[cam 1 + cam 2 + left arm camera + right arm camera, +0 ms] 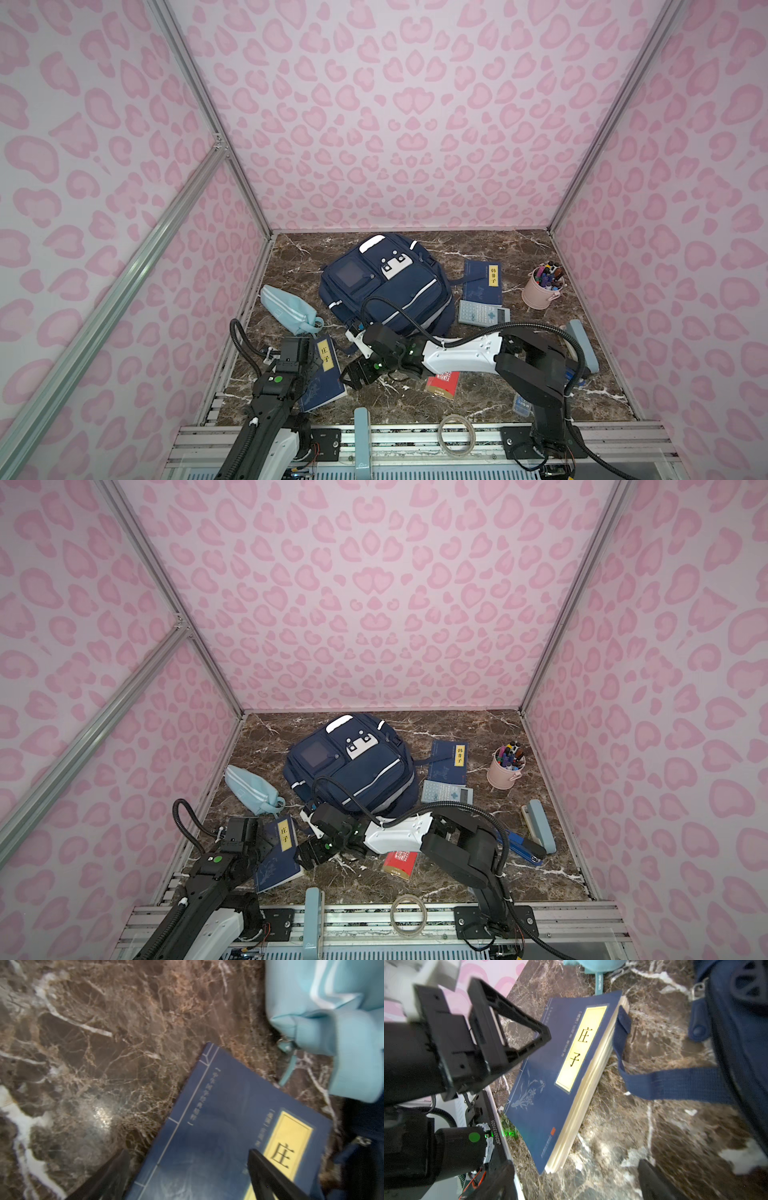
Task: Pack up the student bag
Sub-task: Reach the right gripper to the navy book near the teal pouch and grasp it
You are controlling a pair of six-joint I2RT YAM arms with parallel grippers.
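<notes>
Nearby student bag [399, 282]: pouch [286, 309], calculator [482, 313]; strap [675, 1082] beside blue book [550, 1084].

— Flat on the marble table [654, 1136]: navy book [546, 1088], yellow label [581, 1047] facing up; page edges turned toward the student bag [741, 1043].
— Agreed; navy strap [675, 1084] from that bag lying against those page edges; light-blue pouch [591, 963] just past the far corner.
— Left gripper [500, 1025] spread wide by the spine edge; right gripper [577, 1182] wide apart too, near the close corner.
</notes>
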